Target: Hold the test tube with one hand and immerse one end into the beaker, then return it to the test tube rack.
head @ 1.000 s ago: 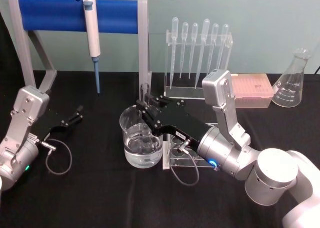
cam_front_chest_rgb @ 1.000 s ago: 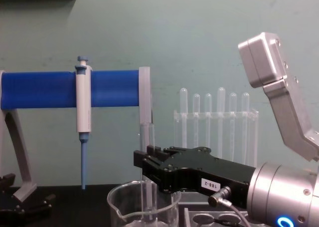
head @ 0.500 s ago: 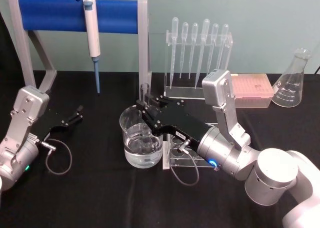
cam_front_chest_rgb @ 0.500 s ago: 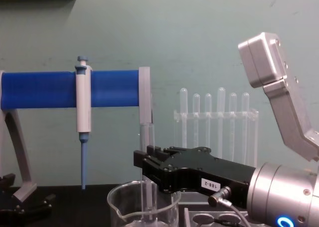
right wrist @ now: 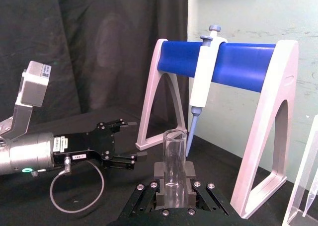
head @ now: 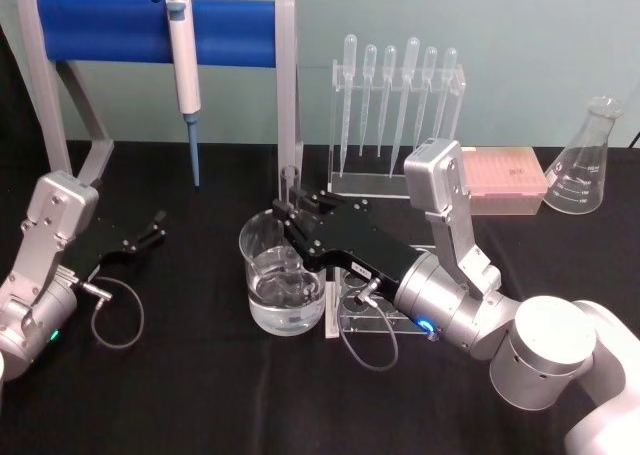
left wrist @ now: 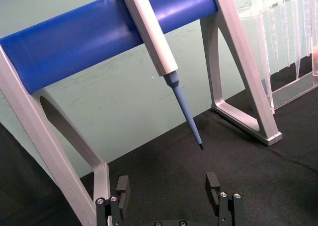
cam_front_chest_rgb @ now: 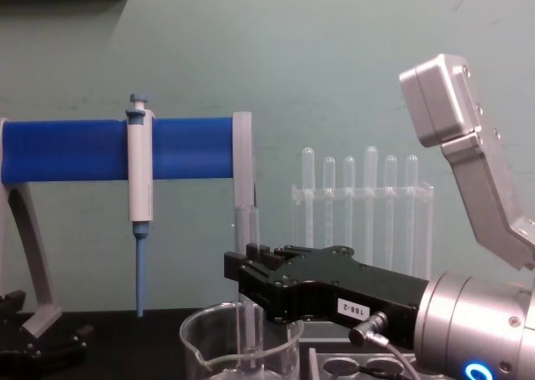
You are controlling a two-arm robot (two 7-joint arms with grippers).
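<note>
The right gripper [head: 290, 213] reaches over the beaker [head: 255, 275] from its 3 o'clock, jaws clamped on the test tube [head: 289, 178] partway down. That leaves the open rim standing above the fingers and the round end free to go down. The tube hangs upright inside the beaker's wall. Whether its tip meets the water I cannot tell, so the dip looks under way. The test tube rack [head: 372, 320] waits just beside the beaker at 3 o'clock for a short return. The left gripper [left wrist: 168, 184] rests idle at 9 o'clock, jaws wide and empty.
</note>
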